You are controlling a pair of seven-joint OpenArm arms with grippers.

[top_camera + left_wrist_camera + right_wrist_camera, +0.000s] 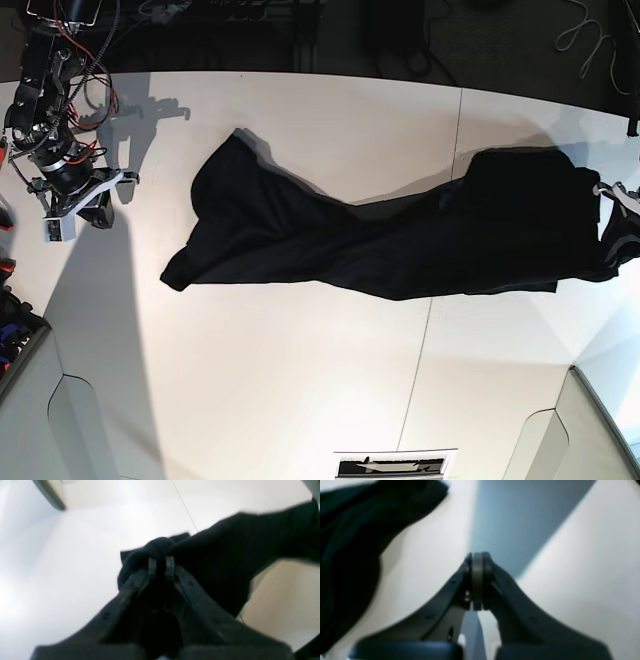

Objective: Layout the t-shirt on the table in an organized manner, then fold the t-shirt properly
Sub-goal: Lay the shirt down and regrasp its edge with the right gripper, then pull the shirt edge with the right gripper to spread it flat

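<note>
In the left wrist view, the left gripper (161, 566) has its fingers (152, 566) nearly together, pinching a bunched wad of the shirt (225, 555). From that pinch the cloth runs off taut to the right, lifted over the table (75, 567), whose dark seam (186, 508) runs beyond it.

In the right wrist view, the right gripper (477, 565) is pressed together on nothing. The shirt's near end (352, 542) hangs or lies off to its left, well apart from the tips.

From the base view, the shirt (380, 235) stretches in a long twisted band across the table (280, 380), from the left gripper (612, 225) at that view's right edge to a loose end near the middle-left. The right gripper (75, 205) sits apart from that loose end, over bare tabletop.

The step in hand looks like the laying-out: the shirt is drawn lengthwise but not yet flat, and folding has not begun. The next move probably calls for the right gripper to open, reach the free end and take an edge or corner. The two arms could then spread the cloth wide and untwist it before setting it down.
</note>
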